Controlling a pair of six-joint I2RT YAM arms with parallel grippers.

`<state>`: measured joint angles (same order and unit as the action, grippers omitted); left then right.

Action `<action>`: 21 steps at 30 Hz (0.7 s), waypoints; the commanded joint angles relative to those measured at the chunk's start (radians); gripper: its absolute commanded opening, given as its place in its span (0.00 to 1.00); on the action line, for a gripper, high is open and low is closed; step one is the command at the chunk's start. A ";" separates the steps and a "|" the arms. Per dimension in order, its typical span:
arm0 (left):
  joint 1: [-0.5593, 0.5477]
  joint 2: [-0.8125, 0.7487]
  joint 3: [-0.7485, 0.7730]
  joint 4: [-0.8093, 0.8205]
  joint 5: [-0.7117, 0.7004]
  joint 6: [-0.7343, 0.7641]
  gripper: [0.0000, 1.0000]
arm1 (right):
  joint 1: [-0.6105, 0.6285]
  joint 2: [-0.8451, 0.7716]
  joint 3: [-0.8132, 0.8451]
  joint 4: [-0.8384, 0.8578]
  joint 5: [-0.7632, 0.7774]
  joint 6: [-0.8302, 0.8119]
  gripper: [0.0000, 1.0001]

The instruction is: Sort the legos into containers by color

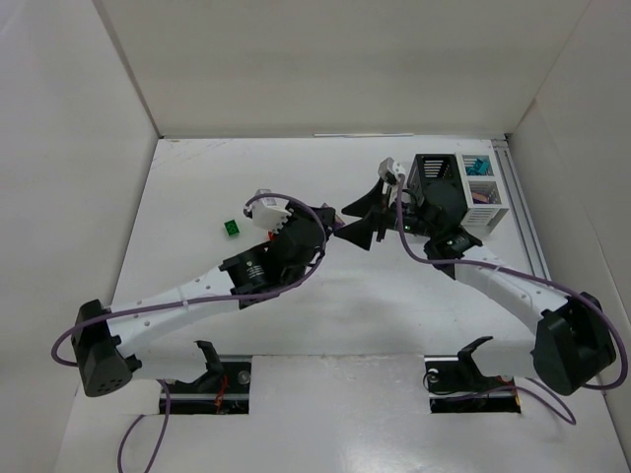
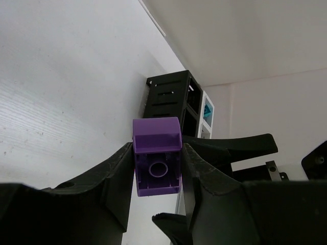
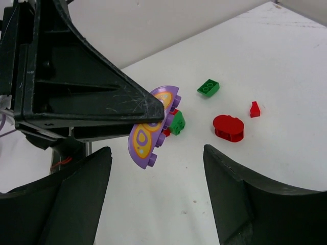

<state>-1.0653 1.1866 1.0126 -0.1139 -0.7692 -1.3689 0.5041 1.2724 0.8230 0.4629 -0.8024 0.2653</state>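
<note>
My left gripper is shut on a purple lego, hollow underside towards the camera. In the top view the left gripper meets my right gripper at mid-table, left of the containers. The right gripper is open, its fingers spread around the left gripper's tip. This purple lego is wing-shaped with yellow markings and is held between the left gripper's fingers. One white bin holds teal legos, another purple ones.
Loose on the table lie a red oval lego, a small red piece and two green bricks. One of the green bricks sits left of the left arm. White walls enclose the table.
</note>
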 commanded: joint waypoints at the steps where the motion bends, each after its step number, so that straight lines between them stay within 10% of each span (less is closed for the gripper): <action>1: -0.004 -0.048 -0.025 0.086 -0.027 0.001 0.18 | 0.025 -0.018 0.044 0.088 0.083 0.035 0.77; 11: -0.013 -0.039 -0.045 0.134 -0.007 0.007 0.18 | 0.094 0.054 0.085 0.112 0.083 0.066 0.70; 18: -0.013 -0.048 -0.045 0.134 -0.016 -0.004 0.20 | 0.105 0.064 0.094 0.131 0.083 0.087 0.43; 21: -0.013 -0.058 -0.054 0.134 -0.025 -0.004 0.28 | 0.105 0.050 0.070 0.131 0.113 0.087 0.03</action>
<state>-1.0718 1.1564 0.9695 -0.0326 -0.7937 -1.3655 0.5915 1.3376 0.8715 0.5087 -0.6884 0.3538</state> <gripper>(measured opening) 0.337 0.341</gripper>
